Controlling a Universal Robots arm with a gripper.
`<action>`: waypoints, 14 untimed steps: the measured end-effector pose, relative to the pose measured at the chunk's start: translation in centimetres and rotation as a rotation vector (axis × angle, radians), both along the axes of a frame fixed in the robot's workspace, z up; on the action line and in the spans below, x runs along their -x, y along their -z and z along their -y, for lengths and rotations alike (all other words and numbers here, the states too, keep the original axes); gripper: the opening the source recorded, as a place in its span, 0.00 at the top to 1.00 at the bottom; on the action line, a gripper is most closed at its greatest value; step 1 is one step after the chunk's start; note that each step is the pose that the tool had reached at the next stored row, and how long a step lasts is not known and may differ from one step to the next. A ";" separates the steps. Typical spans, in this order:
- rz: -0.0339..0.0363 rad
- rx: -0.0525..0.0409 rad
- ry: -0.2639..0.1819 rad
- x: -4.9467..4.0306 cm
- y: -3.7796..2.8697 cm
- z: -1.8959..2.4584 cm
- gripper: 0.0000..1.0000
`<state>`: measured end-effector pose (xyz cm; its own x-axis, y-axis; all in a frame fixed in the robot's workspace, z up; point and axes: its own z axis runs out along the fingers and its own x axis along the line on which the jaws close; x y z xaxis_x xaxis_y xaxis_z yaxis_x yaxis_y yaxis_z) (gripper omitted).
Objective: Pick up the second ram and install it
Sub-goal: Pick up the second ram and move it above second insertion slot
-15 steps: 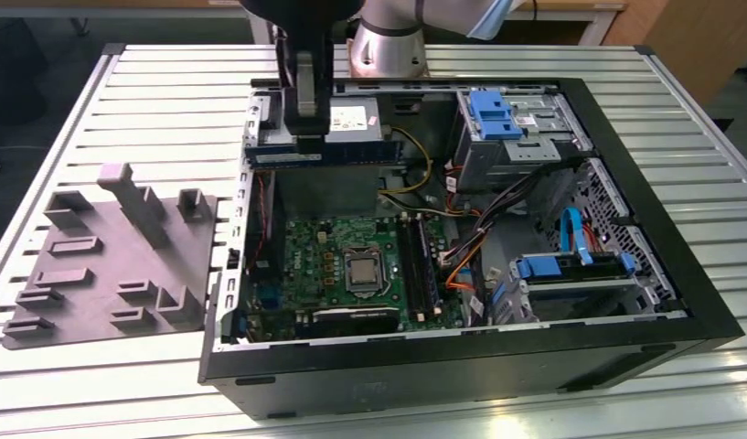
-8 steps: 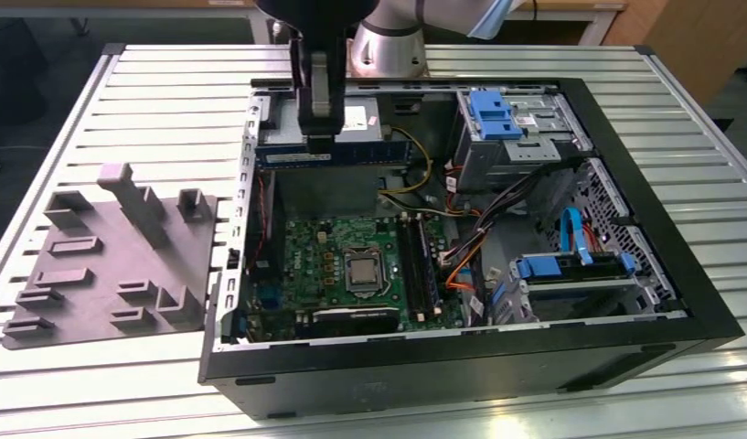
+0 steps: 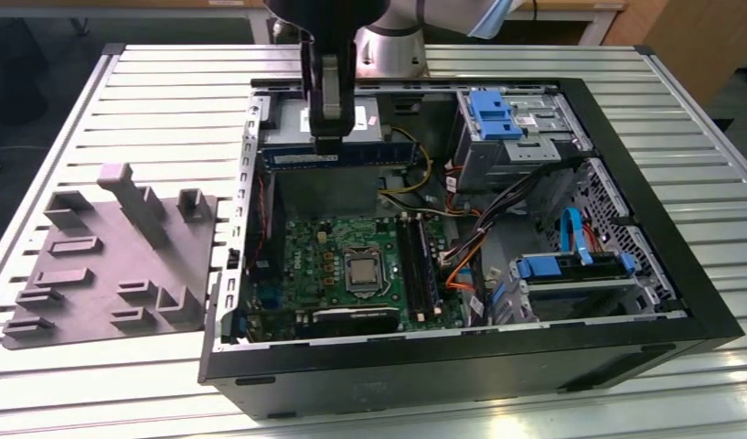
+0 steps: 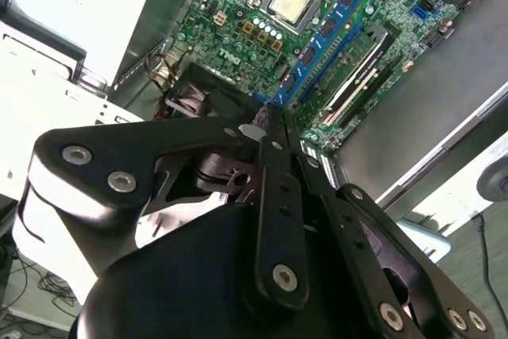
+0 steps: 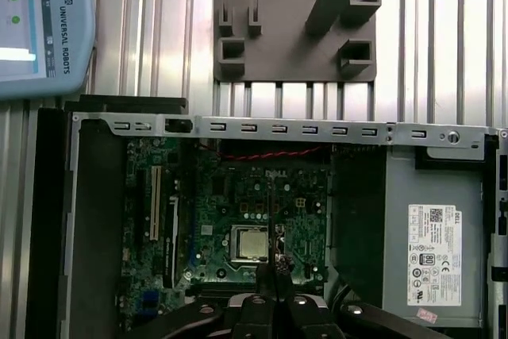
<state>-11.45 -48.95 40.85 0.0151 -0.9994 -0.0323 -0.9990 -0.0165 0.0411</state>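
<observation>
1. Plainly, the second ram (image 3: 373, 155) was gripped at its upper edge by the closed gripper (image 3: 329, 146), above the open computer case (image 3: 471, 358).
2. It was held on edge, its long axis level, running from the exterior view's left to its right.
3. In the first wrist view, the green motherboard (image 5: 246, 196) and a grey fixture (image 5: 294, 29) on the bench (image 5: 444, 37) were seen.
</observation>
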 end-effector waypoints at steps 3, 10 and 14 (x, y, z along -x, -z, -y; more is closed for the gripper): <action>0.0000 0.0001 0.000 -0.19 0.16 -0.02 0.88; 0.0000 0.0000 0.000 -0.77 0.48 -0.07 0.88; -0.0001 0.0001 0.000 -0.78 0.47 -0.07 0.88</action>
<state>-10.67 -48.88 40.38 0.0150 -0.9994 -0.0322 -0.9990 -0.0164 0.0412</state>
